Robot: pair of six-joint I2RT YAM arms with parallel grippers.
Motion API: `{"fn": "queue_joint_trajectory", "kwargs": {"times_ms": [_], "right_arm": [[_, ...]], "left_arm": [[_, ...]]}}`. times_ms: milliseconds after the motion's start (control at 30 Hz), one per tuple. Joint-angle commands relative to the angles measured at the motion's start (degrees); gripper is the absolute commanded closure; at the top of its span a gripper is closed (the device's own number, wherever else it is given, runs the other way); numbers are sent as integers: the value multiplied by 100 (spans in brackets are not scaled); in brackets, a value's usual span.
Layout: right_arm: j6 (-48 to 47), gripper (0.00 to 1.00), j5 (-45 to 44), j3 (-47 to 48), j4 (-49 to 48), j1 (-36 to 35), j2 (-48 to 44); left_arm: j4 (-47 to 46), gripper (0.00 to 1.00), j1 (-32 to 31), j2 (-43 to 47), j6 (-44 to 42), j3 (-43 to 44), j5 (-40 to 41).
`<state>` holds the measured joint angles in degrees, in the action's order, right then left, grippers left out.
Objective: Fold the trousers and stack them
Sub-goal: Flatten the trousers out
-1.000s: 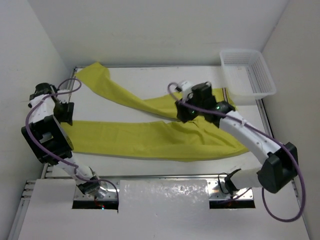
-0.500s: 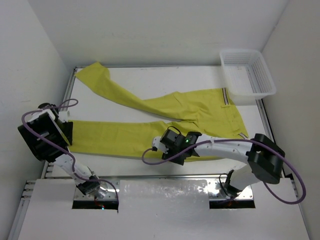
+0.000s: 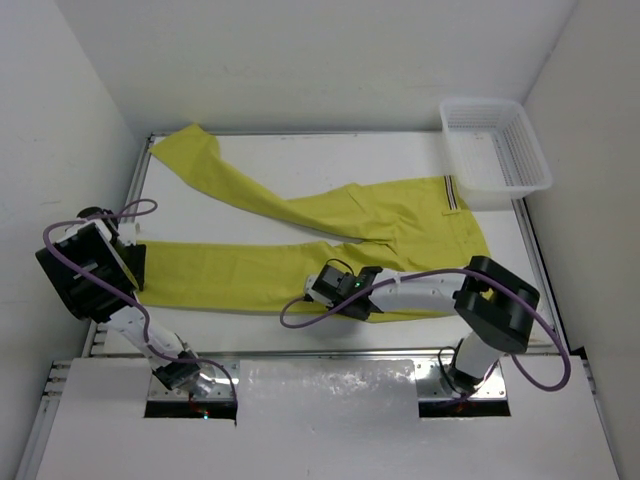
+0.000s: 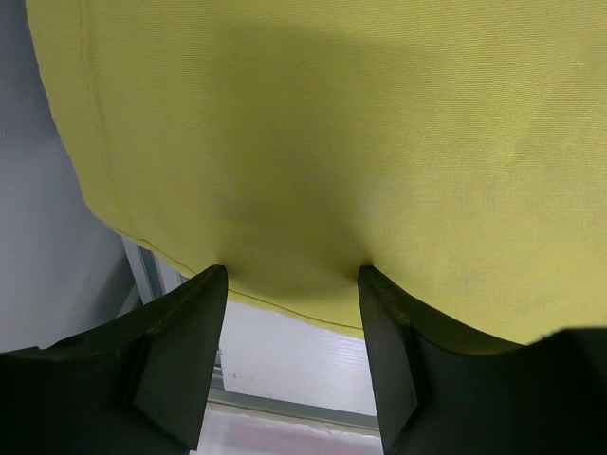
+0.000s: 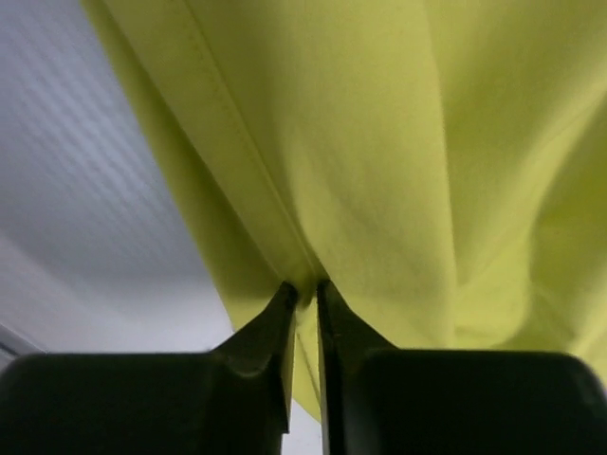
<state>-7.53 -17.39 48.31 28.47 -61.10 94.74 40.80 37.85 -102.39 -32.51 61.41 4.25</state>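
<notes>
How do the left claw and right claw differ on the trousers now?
The left claw stands open, the leg's hem between its jaws; the right claw is pinched shut on a fold of the trousers. The left claw sits at the table's left edge; the right claw near the middle. Both are at the near leg.

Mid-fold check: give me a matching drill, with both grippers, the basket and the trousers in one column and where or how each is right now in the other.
1. left gripper
2. right gripper
3. white basket
4. trousers

A. at the far right corner
B. jaws pinched on yellow cloth
C. spread out, legs splayed apart
D. jaws apart at a cloth edge

Pairs: 1-D, 2-B, 3-A, 4-C
</notes>
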Motion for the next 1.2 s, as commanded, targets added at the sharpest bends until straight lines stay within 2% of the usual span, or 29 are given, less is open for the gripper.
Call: {"fn": "queue_joint_trajectory", "kwargs": {"times_ms": [0,67,200,333,433,533,633,733,767,800,833,867,900,933,1067,1167], "right_arm": [[-82,90,339,-216,-140,-60,-289],[-143,100,586,-313,-201,-60,-447],[-353,100,1245,-445,8,-60,-702],[-557,100,2325,-507,386,-60,-1492],[-504,100,2538,-534,914,-60,-1897],[-337,100,2723,-665,924,-104,-1924],[-477,100,2758,-587,827,-121,-1618],[-417,100,2338,-341,1020,-113,-1221],[-251,94,1971,-253,977,-104,-1247],[-136,73,1758,-244,863,-95,-1491],[161,58,1443,-270,688,-60,-1676],[295,47,1092,-383,321,-51,-1861],[348,41,575,-445,152,-51,-2158],[236,35,457,-498,28,-60,-2222],[-169,35,166,-349,342,-86,-1820],[-328,45,349,-463,265,-130,-1503]], "left_arm": [[-168,44,-14,-62,-9,64,-56],[-160,44,-23,-79,-18,73,-56],[-151,44,-23,-115,-36,108,-30],[-160,44,-23,-176,-27,214,41],[-151,44,-23,-238,-18,301,49],[-151,45,-23,-255,-1,328,32],[-151,45,-23,-273,-53,337,49],[-72,45,-14,-247,-115,389,76],[-37,45,-14,-212,-132,398,50],[-11,45,-14,-116,-150,398,32],[-2,45,-14,-71,-168,390,23],[-1,45,-14,-27,-168,390,14],[-1,45,-14,25,-159,390,-3],[25,45,-31,26,-150,398,-55],[200,45,-23,-53,-141,530,-249],[201,45,-23,-62,-159,548,-241]]}}
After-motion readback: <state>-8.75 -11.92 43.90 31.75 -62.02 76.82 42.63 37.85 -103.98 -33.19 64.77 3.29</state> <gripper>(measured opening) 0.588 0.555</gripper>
